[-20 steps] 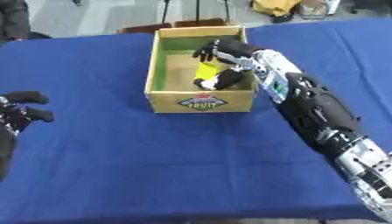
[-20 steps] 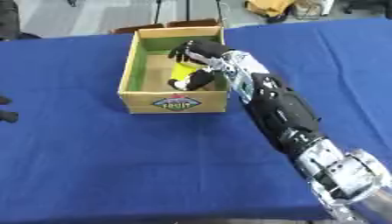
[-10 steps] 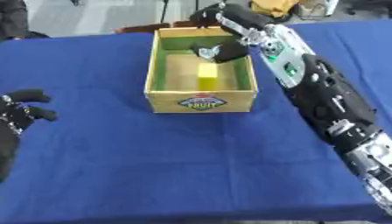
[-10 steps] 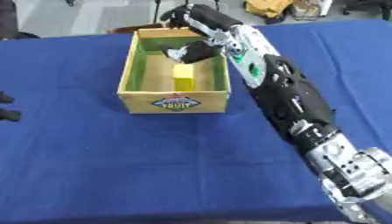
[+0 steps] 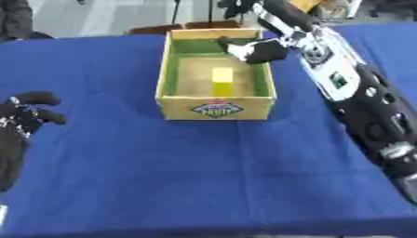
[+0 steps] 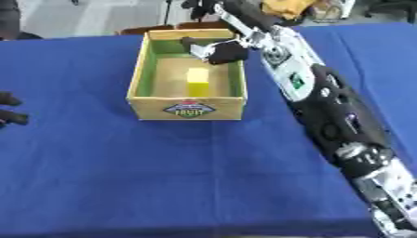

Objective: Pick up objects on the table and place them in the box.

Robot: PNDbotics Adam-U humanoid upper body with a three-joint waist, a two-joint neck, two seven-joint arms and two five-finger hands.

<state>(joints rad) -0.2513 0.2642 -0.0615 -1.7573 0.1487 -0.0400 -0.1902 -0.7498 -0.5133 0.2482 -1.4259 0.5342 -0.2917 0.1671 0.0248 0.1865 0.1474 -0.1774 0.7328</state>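
Since release, my right robot hand [image 5: 254,50] has lifted empty, fingers relaxed, above the box [image 5: 216,109]; I retract clear of its rim, leaving the yellow block [image 5: 221,81] undisturbed.

You are working under even, fairly bright light that lands softly from above, so the blue tablecloth [image 5: 204,172] shows no glare and only a faint shadow along the front of the box [image 5: 216,108]. Both views are soft all over: the box's label is a smear, the right hand [image 5: 254,49] above the box's far right corner is blurred, and the left hand [image 5: 20,122] at the left edge is a dark, detail-poor shape. You will find the far background paler and washed out.
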